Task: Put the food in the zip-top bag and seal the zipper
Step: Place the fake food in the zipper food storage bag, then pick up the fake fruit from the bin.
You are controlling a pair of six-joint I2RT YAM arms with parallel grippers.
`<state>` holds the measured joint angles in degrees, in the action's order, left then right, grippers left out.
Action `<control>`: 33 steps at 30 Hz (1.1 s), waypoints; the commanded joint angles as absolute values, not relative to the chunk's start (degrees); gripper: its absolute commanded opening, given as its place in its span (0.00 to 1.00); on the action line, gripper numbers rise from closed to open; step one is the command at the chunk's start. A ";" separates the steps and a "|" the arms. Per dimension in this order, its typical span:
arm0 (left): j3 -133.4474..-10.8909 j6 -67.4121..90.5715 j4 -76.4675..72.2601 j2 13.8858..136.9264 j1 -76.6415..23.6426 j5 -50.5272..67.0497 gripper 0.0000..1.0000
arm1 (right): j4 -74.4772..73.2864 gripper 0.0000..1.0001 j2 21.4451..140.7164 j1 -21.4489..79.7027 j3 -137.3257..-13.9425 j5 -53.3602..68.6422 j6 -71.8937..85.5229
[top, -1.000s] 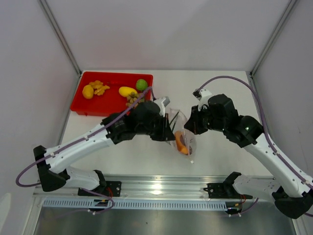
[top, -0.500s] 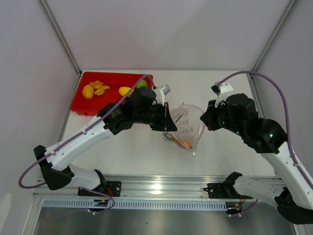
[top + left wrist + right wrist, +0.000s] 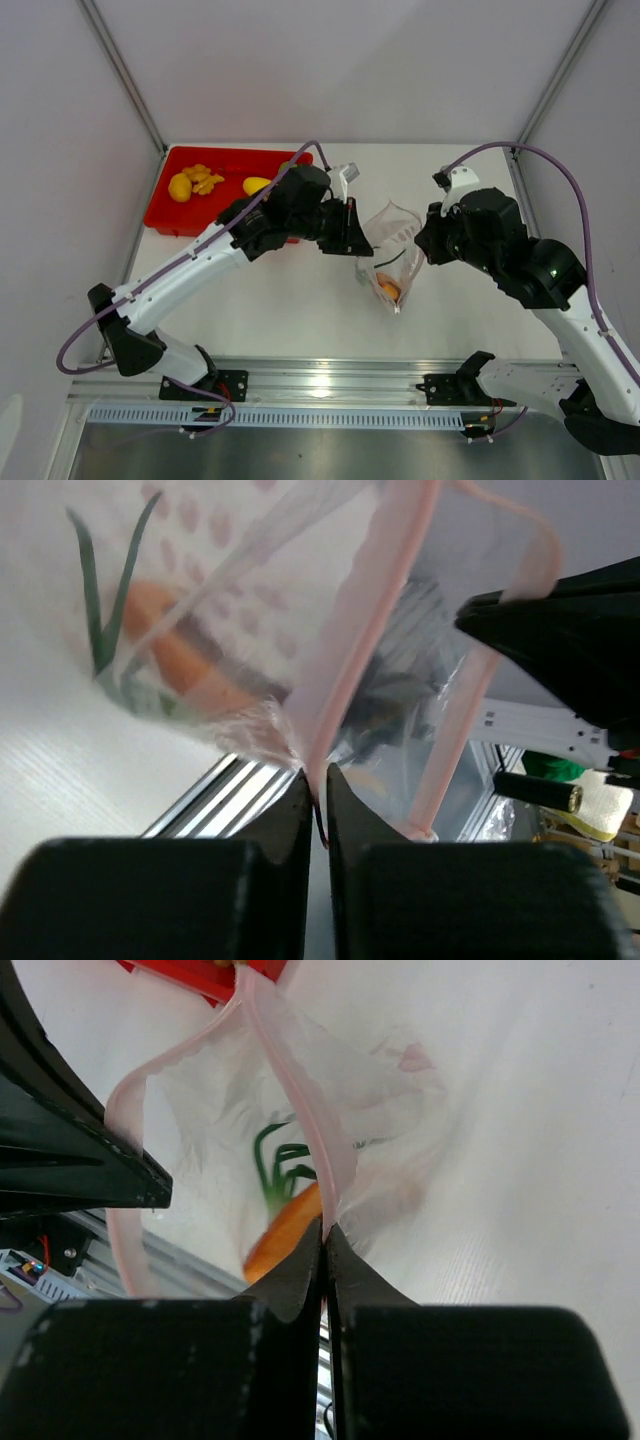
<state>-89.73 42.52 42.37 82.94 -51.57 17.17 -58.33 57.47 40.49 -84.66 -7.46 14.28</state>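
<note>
A white tabletop [image 3: 300, 310] sits in a pale-walled booth, with a red rectangular plastic tray [image 3: 160, 222] at its far left corner. From my station, both arms hold the crinkly clear zip-top bag [image 3: 392, 240] between them. The left gripper [image 3: 314, 790] is pinched tight on the thin pink zipper strip [image 3: 370, 610] at one side of the mouth. The right gripper [image 3: 323, 1245] is clamped on the strip at the other side, so the mouth gapes.

One orange, green-leaved toy vegetable [image 3: 285, 1225] lies low in the bag. The yellow lemon [image 3: 180, 187], orange pieces [image 3: 205, 178] and yellow mango [image 3: 257, 185] lie in the tray.

I judge we're mid-loading. Next, one arm must let go and fetch food without the mouth collapsing.

Only the overhead view shows the tray's contents. Only the wrist cameras show the strip actually nipped between the fingers.
</note>
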 commanded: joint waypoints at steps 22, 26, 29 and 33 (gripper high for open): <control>-74.62 35.16 30.60 67.23 -37.80 -13.44 1.00 | -54.15 0.00 61.52 34.37 -80.95 -10.38 9.67; -72.34 28.14 20.77 72.67 -32.79 -12.50 0.99 | -53.18 0.00 62.93 33.40 -80.69 -8.00 9.32; -73.21 21.12 14.34 78.73 -29.01 -9.69 0.99 | -52.30 0.00 63.37 33.22 -80.25 -7.38 8.88; -84.61 10.57 18.79 90.32 -23.91 5.34 0.90 | -51.77 0.00 63.20 32.96 -79.63 -7.12 8.44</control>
<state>-76.40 21.58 21.63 85.47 -26.79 -4.34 -54.76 63.81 33.39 -79.68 -8.05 9.80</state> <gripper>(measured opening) 0.913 0.006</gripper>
